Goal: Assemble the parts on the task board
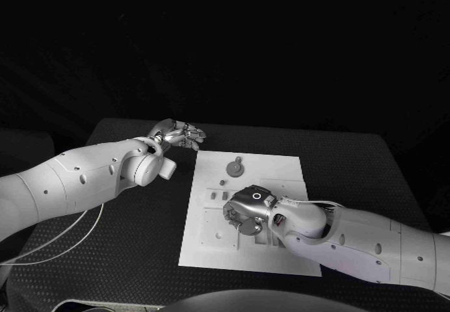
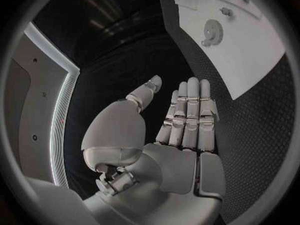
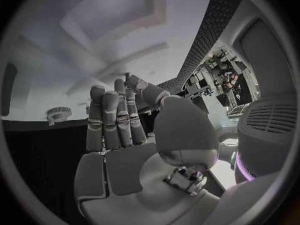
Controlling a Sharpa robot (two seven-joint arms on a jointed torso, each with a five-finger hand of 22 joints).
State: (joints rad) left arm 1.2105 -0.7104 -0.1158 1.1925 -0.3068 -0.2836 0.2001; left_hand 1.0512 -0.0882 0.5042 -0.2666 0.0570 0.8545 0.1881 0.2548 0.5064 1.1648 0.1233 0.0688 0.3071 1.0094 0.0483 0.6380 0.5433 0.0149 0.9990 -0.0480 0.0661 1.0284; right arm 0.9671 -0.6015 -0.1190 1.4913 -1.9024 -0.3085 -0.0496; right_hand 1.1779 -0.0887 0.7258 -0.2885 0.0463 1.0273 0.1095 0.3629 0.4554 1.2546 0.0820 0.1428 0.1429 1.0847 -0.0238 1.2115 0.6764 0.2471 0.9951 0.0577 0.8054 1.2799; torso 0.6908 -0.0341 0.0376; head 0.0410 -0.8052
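The white task board (image 1: 281, 253) lies in the middle of the black table. A grey gear part (image 1: 235, 169) stands near its far edge, and small grey parts (image 1: 218, 194) lie by its left side. My right hand (image 1: 248, 211) hovers over the board's middle; in the right wrist view its fingers (image 3: 115, 117) and thumb are closed on a small part, the gear (image 3: 58, 115) lies off to their side and the board (image 3: 56, 65) is behind them. My left hand (image 1: 179, 135) is over the table beyond the board's far left corner. Its fingers (image 2: 187, 112) are straight and hold nothing.
The black table (image 1: 356, 162) spreads out on both sides of the board. A thin white cable (image 1: 66, 240) hangs under my left arm near the table's left edge.
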